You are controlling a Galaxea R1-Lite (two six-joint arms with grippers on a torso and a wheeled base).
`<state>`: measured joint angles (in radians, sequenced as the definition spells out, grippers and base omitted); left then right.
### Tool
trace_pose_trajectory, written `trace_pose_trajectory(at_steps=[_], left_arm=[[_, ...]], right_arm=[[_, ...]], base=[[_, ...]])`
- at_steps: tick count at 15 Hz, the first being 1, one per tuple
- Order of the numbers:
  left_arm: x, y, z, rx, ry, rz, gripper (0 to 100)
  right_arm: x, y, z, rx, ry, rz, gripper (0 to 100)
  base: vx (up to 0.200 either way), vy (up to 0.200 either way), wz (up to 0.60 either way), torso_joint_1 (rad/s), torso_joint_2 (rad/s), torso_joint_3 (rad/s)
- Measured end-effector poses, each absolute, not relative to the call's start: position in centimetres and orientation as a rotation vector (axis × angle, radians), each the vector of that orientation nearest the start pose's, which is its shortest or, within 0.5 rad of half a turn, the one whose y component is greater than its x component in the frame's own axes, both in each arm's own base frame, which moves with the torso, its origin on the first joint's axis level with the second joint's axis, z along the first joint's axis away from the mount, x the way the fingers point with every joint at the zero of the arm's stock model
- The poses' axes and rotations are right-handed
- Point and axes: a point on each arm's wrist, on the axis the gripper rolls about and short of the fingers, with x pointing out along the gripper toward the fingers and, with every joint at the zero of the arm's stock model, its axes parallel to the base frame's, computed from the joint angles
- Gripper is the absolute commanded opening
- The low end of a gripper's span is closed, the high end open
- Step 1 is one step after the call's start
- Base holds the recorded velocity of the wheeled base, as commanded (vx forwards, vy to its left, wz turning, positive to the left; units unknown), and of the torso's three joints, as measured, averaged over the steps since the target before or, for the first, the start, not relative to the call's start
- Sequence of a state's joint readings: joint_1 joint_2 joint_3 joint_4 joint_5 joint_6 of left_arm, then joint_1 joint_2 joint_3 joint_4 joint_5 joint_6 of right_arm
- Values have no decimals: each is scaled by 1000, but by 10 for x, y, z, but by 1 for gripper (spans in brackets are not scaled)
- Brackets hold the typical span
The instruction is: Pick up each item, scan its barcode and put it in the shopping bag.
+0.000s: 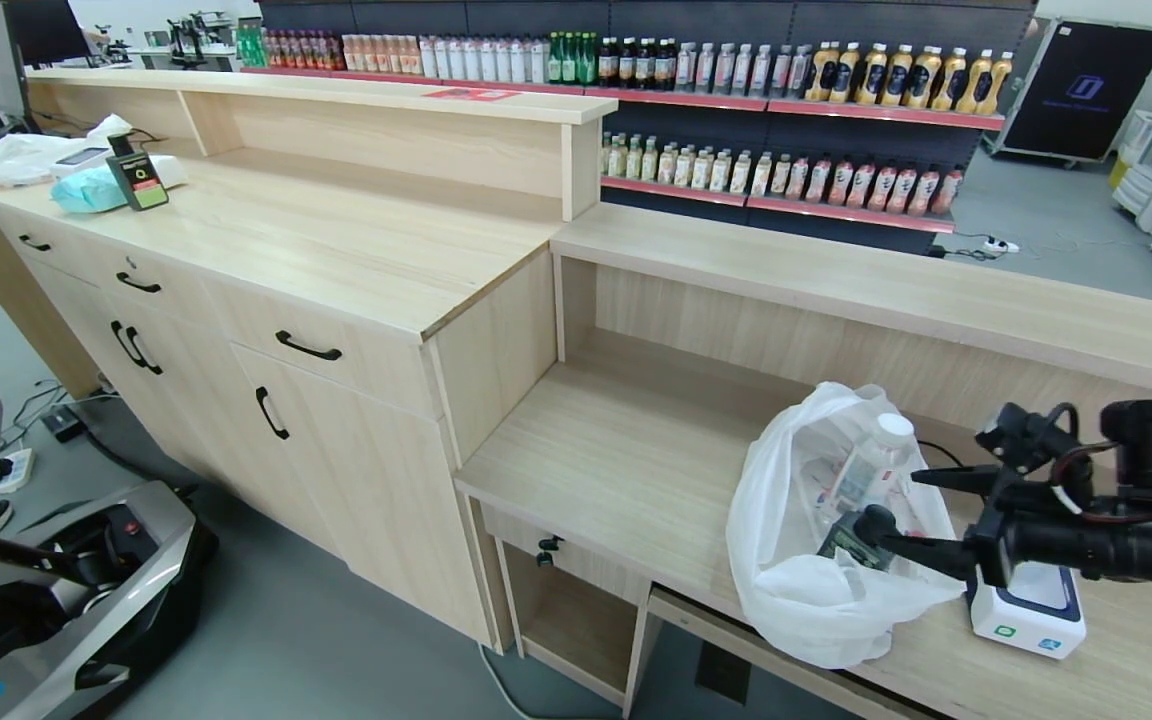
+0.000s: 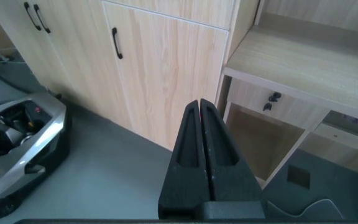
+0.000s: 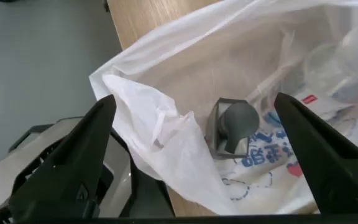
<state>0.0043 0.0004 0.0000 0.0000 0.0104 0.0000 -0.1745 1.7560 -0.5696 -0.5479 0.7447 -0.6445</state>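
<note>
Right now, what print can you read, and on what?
Nothing reads clearly.
Blue print on the white packet inside the white plastic shopping bag: blurred.
The red sign on the wooden counter ledge: too small.
Labels on the shelved drink bottles: too small.
Pale logo on the black panel: no legible words.

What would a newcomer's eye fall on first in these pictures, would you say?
The white shopping bag on the lower counter draws the eye, with the open right gripper at its mouth over a dark item inside. Behind, rows of drink bottles fill the shelves.
</note>
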Motion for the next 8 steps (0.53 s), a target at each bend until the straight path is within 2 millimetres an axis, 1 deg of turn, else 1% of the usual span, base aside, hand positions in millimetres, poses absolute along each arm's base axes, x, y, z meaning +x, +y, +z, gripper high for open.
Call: trace_pose_trajectory(at_steps=[2, 3, 5, 6, 8], left_arm=[[-23, 0, 75, 0, 0, 14, 0], [-23, 0, 75, 0, 0, 14, 0], [-23, 0, 75, 0, 0, 15, 0], [-23, 0, 75, 0, 0, 15, 0], [-23, 0, 75, 0, 0, 15, 0]], right_arm=[[232, -50, 131, -306, 378, 610, 100], [213, -62, 143, -298, 376, 533, 100], [185, -74, 161, -320, 370, 390, 100], [175, -76, 169, -351, 363, 314, 100], [168, -78, 182, -370, 331, 190, 100]], base=[[0, 0, 0, 0, 0, 0], [0, 0, -600, 2, 2, 7], [0, 0, -600, 0, 2, 5], [0, 0, -600, 2, -2, 2], [0, 0, -600, -5, 5, 5]])
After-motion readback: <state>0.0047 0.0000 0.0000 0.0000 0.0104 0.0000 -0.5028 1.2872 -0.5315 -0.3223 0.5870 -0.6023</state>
